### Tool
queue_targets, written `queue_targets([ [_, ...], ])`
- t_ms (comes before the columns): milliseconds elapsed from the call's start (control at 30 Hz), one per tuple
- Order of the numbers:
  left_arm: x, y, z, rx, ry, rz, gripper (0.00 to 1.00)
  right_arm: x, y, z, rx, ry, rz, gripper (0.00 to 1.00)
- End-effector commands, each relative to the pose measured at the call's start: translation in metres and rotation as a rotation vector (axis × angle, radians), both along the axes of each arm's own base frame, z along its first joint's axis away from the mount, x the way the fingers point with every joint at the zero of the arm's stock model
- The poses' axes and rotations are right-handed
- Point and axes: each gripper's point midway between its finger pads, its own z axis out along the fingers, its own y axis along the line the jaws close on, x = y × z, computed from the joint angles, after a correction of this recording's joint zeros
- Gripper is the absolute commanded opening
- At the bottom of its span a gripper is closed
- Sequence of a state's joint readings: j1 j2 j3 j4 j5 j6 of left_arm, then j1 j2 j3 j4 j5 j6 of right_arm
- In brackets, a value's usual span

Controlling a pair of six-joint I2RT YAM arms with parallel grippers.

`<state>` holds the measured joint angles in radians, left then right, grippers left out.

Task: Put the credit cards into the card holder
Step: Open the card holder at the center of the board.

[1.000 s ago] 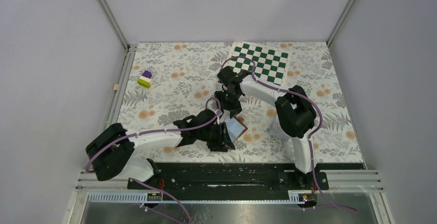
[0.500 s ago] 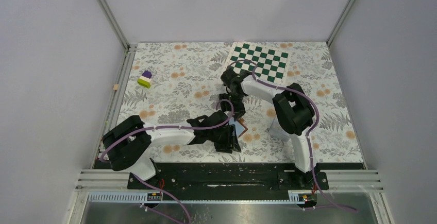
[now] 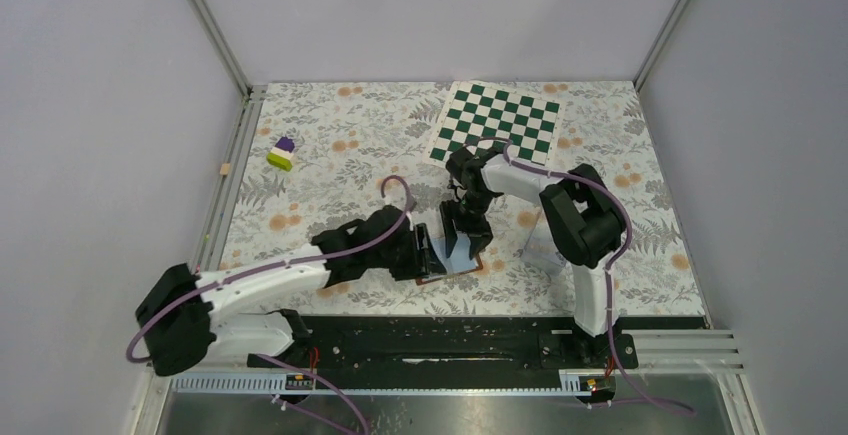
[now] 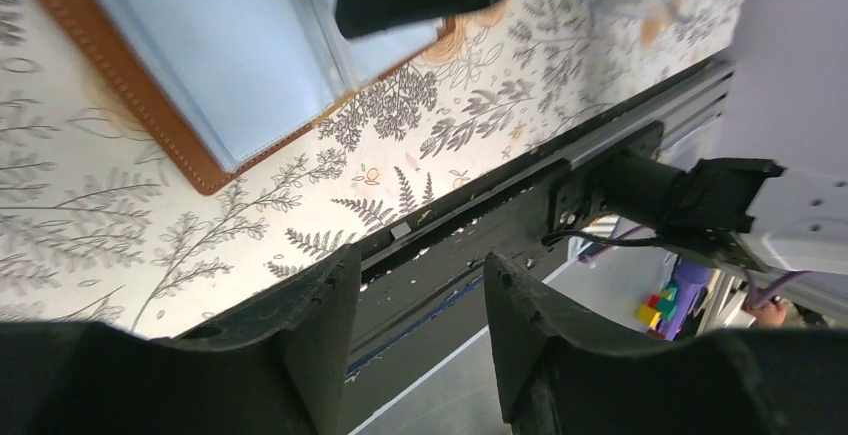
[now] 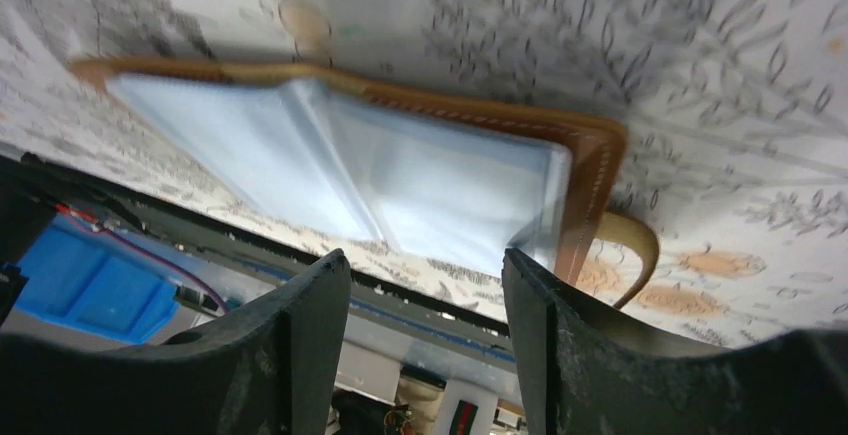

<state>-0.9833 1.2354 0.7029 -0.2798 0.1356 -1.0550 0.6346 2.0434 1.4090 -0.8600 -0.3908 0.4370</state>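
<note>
The card holder [image 5: 400, 185] is being shown lying open and flat on the floral table cover [image 3: 340, 145]. It is on the arms' side of the checkerboard sheet [image 3: 497, 121] and well apart from it. Its pale blue-grey inner pockets are being turned upward. A stitched brown leather rim is being seen around them, and the snap tab [image 5: 635, 245] is being curled outward from one short edge.

The left gripper [image 4: 420, 285] is being held raised above the table, just beside the holder, on the side facing away from the checkerboard sheet. Its jaws are being kept apart with nothing between them. Only the table cover and the dark frame rail are being seen through the gap.

The right gripper [image 5: 425, 275] is being held between the checkerboard sheet and the holder, over the holder's checkerboard-side edge. Its jaws are likewise being kept parted and nothing is being gripped. The blue pockets are being seen beyond the two black fingers. In the left wrist view a black part of this gripper is being seen over one pocket, and whether it is touching the pocket cannot be told.

The credit cards are not being made out clearly in any view, and whether any pocket is holding one cannot be told.

A purple-and-green block [image 3: 282, 153] is being seen standing well off to the left of the checkerboard sheet, near the cover's edge.
</note>
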Motion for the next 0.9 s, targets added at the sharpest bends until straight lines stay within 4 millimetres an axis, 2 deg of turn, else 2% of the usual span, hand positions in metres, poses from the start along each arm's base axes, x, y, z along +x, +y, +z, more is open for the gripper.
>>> queue_targets([
  [0,0.016,0.030,0.022,-0.018,-0.098,0.069,0.49,-0.008,0.007,0.039,0.122,-0.041,0.011,0.64],
  [200,0.028,0.062,0.047,-0.084,-0.151,0.130,0.48,0.018,0.027,0.080,0.248,-0.202,0.041,0.63],
  [300,0.031,0.071,0.055,-0.093,-0.162,0.136,0.48,0.037,0.037,0.088,0.264,-0.261,0.039,0.63],
  [400,0.030,0.074,0.058,-0.089,-0.160,0.127,0.48,0.055,0.040,0.076,0.202,-0.266,0.035,0.58],
  [600,0.027,0.074,0.056,-0.091,-0.147,0.115,0.48,0.068,0.036,0.040,0.075,-0.205,0.039,0.54],
  [767,0.024,0.074,0.051,-0.096,-0.136,0.118,0.48,0.070,0.035,0.019,0.029,-0.169,0.046,0.54],
  [867,0.023,0.075,0.049,-0.099,-0.131,0.120,0.48,0.064,0.032,0.010,-0.001,-0.121,0.063,0.54],
])
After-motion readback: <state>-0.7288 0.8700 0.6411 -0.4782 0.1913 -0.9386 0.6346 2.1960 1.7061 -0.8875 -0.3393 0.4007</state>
